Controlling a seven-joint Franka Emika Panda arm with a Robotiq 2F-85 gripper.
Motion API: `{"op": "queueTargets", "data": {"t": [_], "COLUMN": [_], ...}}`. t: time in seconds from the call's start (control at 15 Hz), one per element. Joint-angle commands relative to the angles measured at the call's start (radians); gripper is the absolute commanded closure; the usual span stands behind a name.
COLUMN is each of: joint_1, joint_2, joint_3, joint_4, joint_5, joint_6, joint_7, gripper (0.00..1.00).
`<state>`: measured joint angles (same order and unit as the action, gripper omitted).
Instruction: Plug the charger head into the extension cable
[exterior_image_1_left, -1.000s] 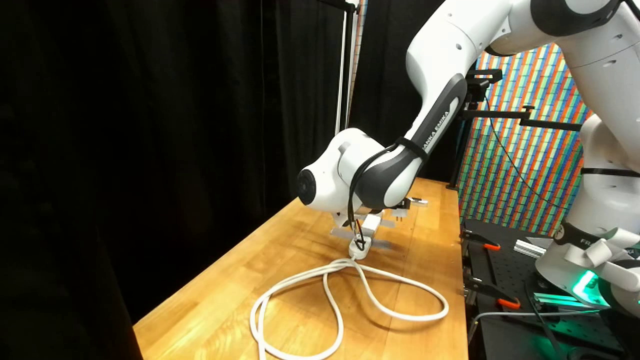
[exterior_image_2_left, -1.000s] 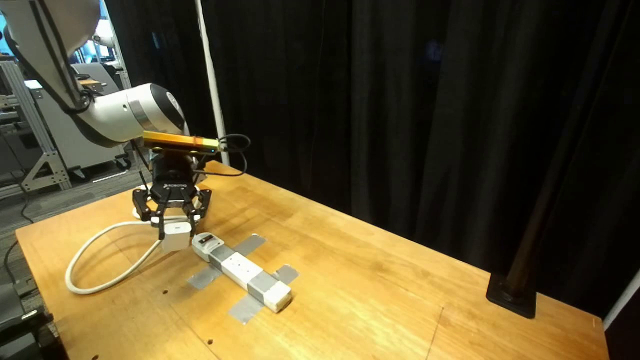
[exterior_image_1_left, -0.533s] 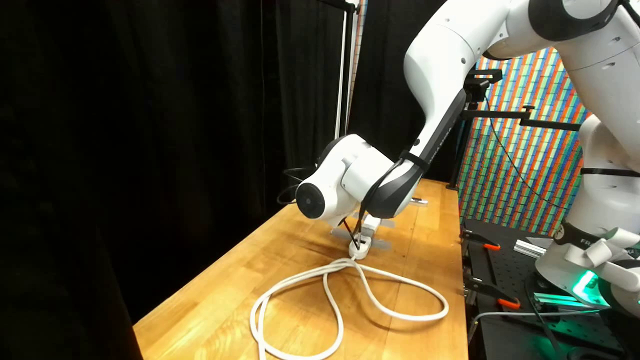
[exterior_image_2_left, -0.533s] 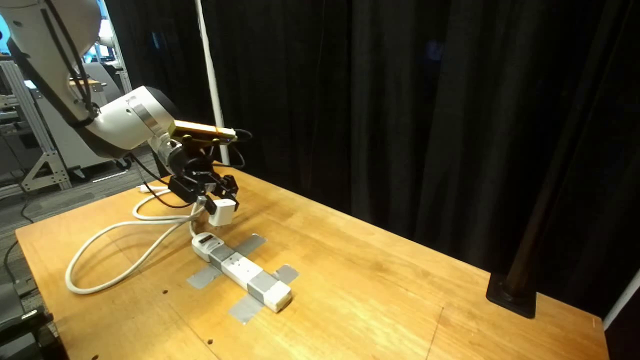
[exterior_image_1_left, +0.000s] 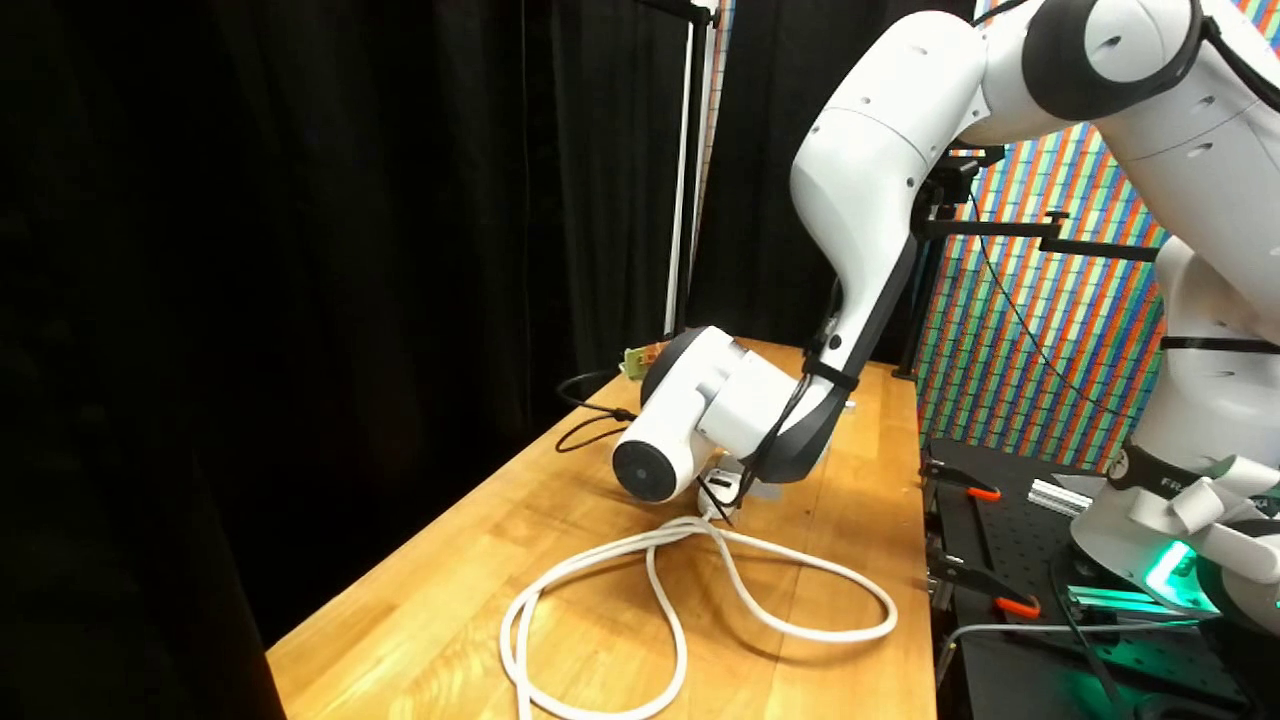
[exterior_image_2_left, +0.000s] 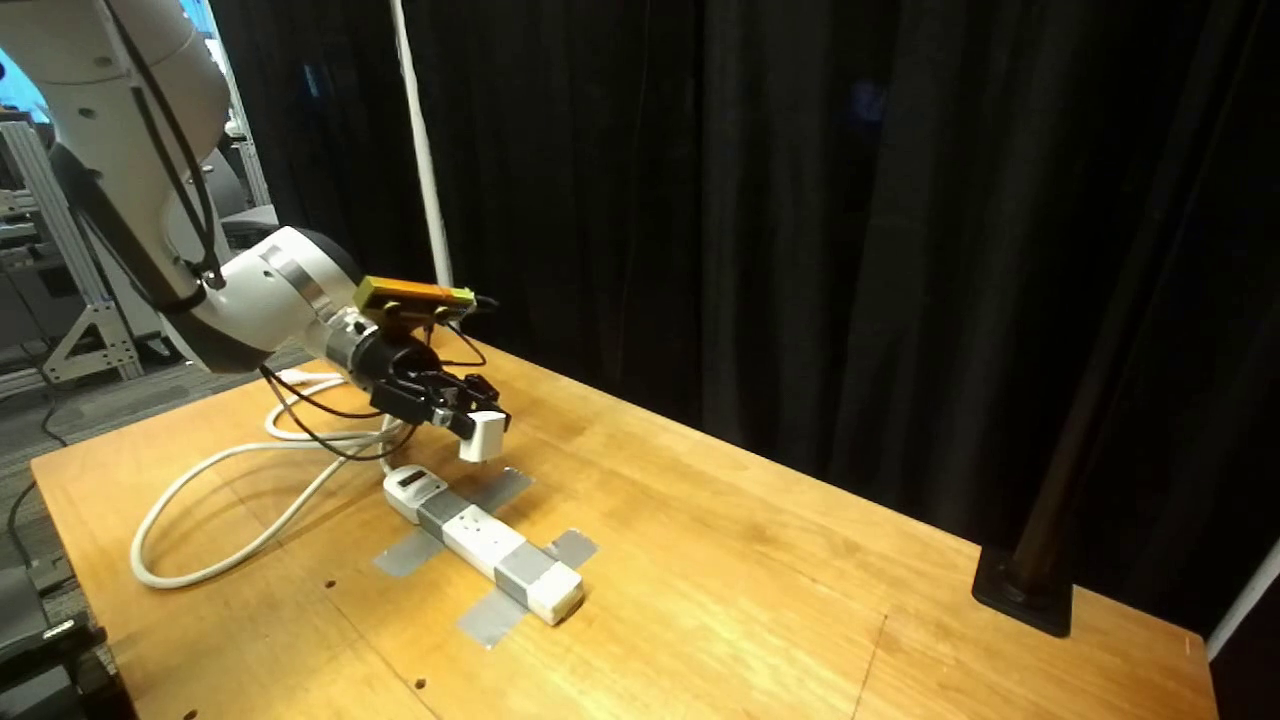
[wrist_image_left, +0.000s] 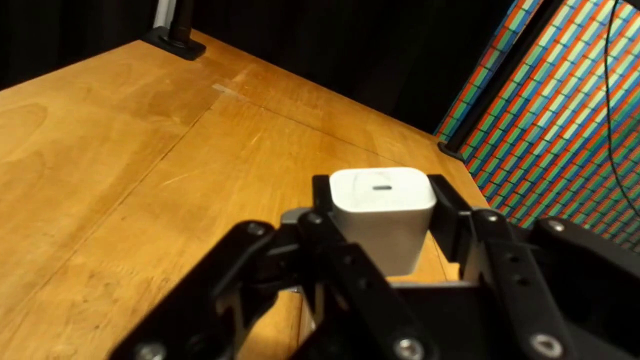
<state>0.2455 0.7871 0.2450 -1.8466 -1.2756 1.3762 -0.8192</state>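
Varnished wood, honey-coloured and grained, makes up the table (exterior_image_2_left: 750, 560), its boards meeting in thin seams. Nearest in an exterior view lies the socket block (exterior_image_2_left: 483, 537) of the extension cord (exterior_image_1_left: 840, 635), a long, slim bar of white plastic crossed by strips of dull grey tape (exterior_image_2_left: 493, 617). Its far end is rounded, and from there the smooth, thick white cord spreads in loose loops. Raised above the table, near the socket block but not touching it, is the charger (exterior_image_2_left: 484, 440), a white block with rounded corners and one narrow slot (wrist_image_left: 382, 188) in its end face. The hand (wrist_image_left: 382, 212) grips it, a black finger (wrist_image_left: 450, 220) pressed to each side. Behind comes the robot arm (exterior_image_2_left: 270, 295), white-shelled with dark grey trim. Farther back hang black curtains (exterior_image_2_left: 800, 250) in soft folds, and in the wrist view a panel (wrist_image_left: 550, 115) of slanting red, green, blue and cream bars.
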Motion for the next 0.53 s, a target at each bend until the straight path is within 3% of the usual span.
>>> {"op": "queueTargets", "data": {"t": [0.0, 0.47], "joint_1": [-0.010, -0.013], "joint_2": [0.028, 0.042], "joint_3": [-0.004, 0.010], "joint_4": [0.014, 0.008], "joint_5": [0.009, 0.084], "joint_6": [0.018, 0.065], "joint_7": [0.031, 0.170], "gripper": [0.77, 0.77]}}
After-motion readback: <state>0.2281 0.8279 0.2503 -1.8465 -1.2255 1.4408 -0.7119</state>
